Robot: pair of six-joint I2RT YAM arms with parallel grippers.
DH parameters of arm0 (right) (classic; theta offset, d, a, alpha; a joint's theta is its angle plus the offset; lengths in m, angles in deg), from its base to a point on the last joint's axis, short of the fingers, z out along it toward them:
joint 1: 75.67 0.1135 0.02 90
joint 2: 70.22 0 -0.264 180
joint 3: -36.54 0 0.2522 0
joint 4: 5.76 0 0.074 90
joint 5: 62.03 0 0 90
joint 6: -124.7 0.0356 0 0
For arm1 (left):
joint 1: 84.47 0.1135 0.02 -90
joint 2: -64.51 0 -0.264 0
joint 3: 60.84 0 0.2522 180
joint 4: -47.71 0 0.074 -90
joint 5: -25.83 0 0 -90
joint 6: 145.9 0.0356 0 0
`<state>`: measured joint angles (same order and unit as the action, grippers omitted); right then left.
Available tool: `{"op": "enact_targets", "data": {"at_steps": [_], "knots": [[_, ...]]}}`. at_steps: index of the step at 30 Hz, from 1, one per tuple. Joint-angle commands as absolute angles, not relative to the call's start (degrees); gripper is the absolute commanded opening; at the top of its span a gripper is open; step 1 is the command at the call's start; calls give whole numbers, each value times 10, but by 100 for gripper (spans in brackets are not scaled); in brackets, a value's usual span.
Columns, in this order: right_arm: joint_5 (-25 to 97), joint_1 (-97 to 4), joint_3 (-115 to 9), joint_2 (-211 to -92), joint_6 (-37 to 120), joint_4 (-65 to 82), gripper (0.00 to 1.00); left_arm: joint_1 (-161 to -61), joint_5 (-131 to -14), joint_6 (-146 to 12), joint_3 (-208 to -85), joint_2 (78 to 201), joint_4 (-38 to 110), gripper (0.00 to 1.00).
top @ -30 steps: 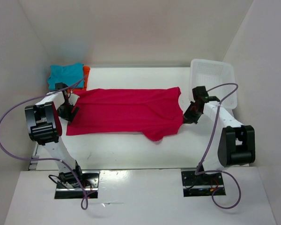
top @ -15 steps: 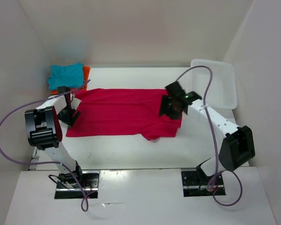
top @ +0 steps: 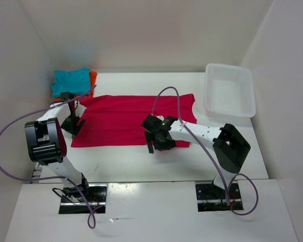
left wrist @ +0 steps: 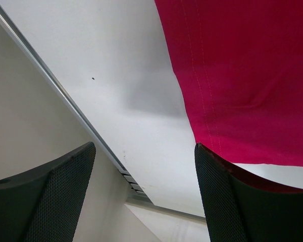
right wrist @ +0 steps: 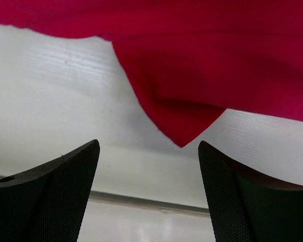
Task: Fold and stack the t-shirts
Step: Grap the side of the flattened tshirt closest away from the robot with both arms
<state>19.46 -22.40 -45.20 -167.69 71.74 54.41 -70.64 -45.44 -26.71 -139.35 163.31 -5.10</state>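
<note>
Progress, we judged: teal blue cloth t-shirt (top: 70,79) folded atop orange cloth t-shirt (top: 93,76); pink-red cloth t-shirt (top: 126,121) lay spread. Left tool (left wrist: 145,147) and right tool (right wrist: 147,146) gaped, empty.

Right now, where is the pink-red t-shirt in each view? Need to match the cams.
Top external: the pink-red t-shirt lies spread across the middle of the table.
Left wrist: it fills the upper right, with its hem running down toward the lower right.
Right wrist: it spans the top, with one pointed corner dipping to mid-frame.
Shared landmark: the bare white table bordering the shirt's edge.
</note>
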Motion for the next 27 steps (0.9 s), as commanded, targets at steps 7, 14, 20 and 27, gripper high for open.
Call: {"op": "enact_targets", "data": {"at_steps": [7, 14, 20, 27], "knots": [[111, -218, -458, -1715, 701, 518, 76, -706, -461, -277, -1382, 1607, -62, 86], [116, -218, -452, -1728, 695, 499, 2, -706, -461, -272, -1377, 1607, -62, 86], [59, -212, -537, -1695, 695, 688, 0, -706, -461, -272, -1377, 1607, -62, 86], [35, -218, -649, -1749, 586, 768, 0, -706, -466, -266, -1377, 1613, -57, 86]]}}
